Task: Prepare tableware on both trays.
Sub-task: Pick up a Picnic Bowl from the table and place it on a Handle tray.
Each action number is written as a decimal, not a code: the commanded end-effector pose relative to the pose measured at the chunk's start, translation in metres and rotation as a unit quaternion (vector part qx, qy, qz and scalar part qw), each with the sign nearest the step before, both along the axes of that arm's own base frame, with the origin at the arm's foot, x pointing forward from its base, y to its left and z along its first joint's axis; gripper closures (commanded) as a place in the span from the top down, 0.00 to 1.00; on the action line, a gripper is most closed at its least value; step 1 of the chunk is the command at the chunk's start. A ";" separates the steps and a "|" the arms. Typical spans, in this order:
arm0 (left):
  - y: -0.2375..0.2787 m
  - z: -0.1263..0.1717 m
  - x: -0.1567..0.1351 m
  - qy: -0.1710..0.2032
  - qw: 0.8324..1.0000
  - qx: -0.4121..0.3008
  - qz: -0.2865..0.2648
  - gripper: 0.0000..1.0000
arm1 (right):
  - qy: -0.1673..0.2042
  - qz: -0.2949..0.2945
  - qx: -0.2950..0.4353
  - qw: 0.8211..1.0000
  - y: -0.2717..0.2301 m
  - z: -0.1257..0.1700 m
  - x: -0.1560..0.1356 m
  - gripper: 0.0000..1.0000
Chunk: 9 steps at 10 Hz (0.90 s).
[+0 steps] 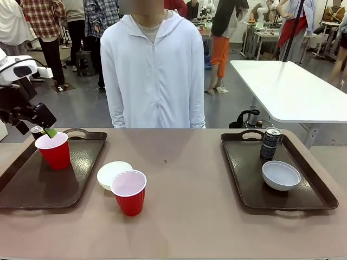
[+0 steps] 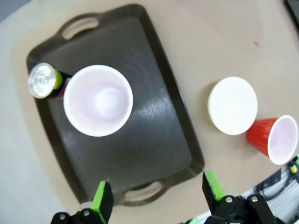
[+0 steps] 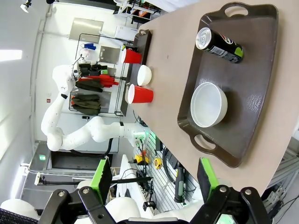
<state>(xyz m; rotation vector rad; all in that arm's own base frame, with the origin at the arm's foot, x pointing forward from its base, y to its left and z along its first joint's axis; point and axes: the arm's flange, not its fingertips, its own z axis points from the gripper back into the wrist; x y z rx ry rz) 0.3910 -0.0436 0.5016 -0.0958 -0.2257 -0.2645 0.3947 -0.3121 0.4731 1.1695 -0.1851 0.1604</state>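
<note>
Halfway-plus, by my reading: the left tray (image 1: 32,189) carries a red cup (image 1: 53,150) with a dark can (image 1: 38,130) just behind it. The right tray (image 1: 244,179) holds the Pepsi-marked can (image 1: 270,143) and a white bowl (image 1: 281,175). Left to do, I judge, are the second bowl (image 1: 113,174) and second red cup (image 1: 129,192), which sit close together on the bare tabletop (image 1: 190,216) between the trays, the bowl wanted on the left and the cup on the right. My left fingers (image 2: 102,199) hang spread and empty above the left tray's near handle; my right fingers (image 3: 103,173) are likewise released, high over the right tray. The trays are dark brown plastic, glossy, with raised rims and cut-out handles. The cups are thin, tapered plastic with pale insides, the bowls smooth and round, the cans slick metal with bright tops.
</note>
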 end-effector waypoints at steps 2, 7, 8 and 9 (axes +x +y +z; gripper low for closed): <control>-0.030 -0.004 0.003 -0.003 1.000 0.008 -0.016 1.00 | -0.003 0.000 -0.001 1.000 0.000 0.000 -0.001 0.96; -0.098 -0.022 0.025 0.018 0.990 0.065 -0.121 1.00 | -0.003 0.000 -0.001 1.000 0.000 0.000 -0.001 0.96; -0.115 -0.032 0.025 0.019 0.984 0.070 -0.163 1.00 | -0.003 0.000 -0.001 1.000 0.000 0.000 -0.001 0.96; -0.122 -0.036 0.026 0.020 0.979 0.071 -0.190 1.00 | -0.003 0.000 -0.001 1.000 0.000 0.000 -0.001 0.96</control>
